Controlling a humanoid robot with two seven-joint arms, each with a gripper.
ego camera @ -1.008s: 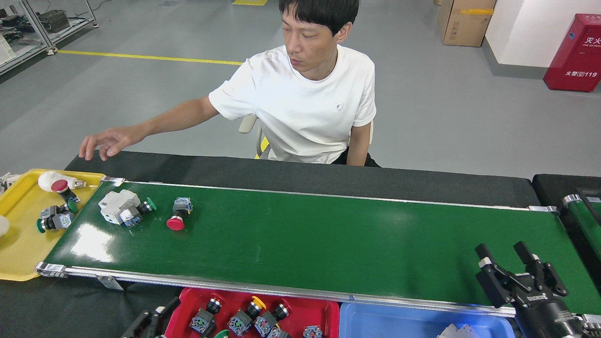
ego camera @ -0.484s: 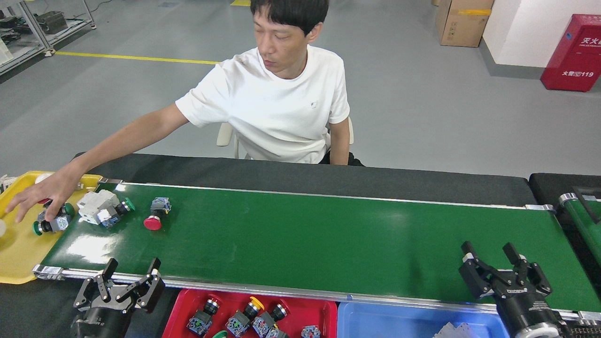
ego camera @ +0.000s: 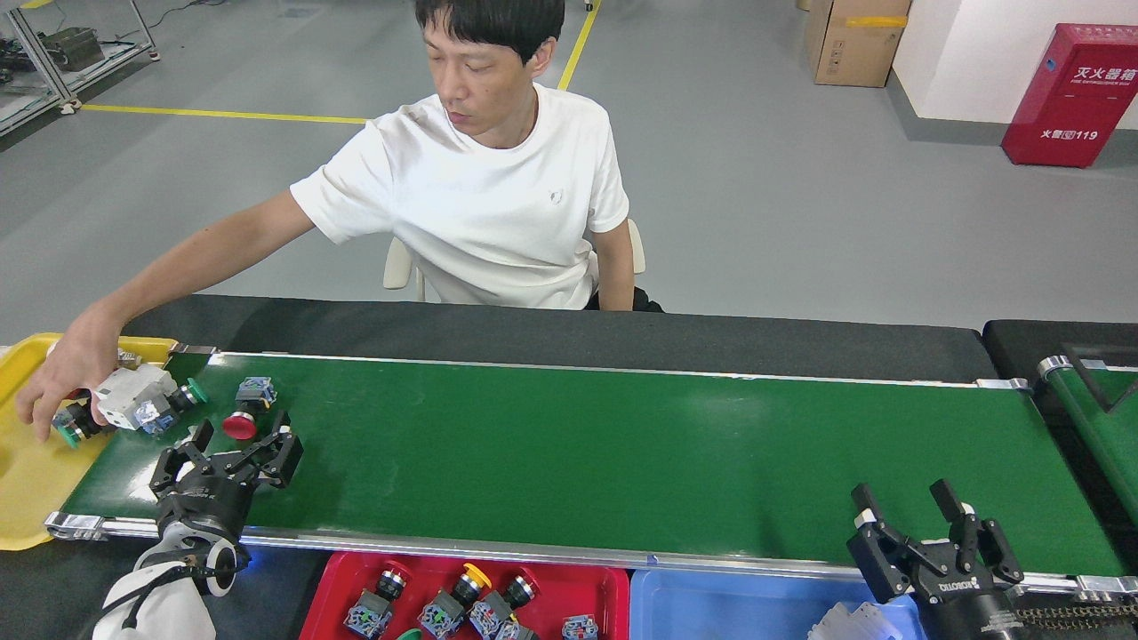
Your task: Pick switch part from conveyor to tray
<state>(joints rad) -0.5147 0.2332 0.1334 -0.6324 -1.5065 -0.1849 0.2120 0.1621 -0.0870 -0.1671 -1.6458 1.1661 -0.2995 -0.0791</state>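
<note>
There was a single view, taken from the robot's own head, set above the near edge of the work area and tilted forward and down. It looked squarely across the long glossy dark-green conveyor belt with thin silver rails [ego camera: 569, 444], which ran left to right through the middle of the frame. The red plastic tray [ego camera: 613, 582] and blue plastic bin [ego camera: 711, 596] at the bottom edge lay nearest the camera and were cut off by it. Beyond the belt the view reached a seated person in a white T-shirt [ego camera: 480, 204] and then the grey workshop floor [ego camera: 800, 204]. No second view overlapped it.
</note>
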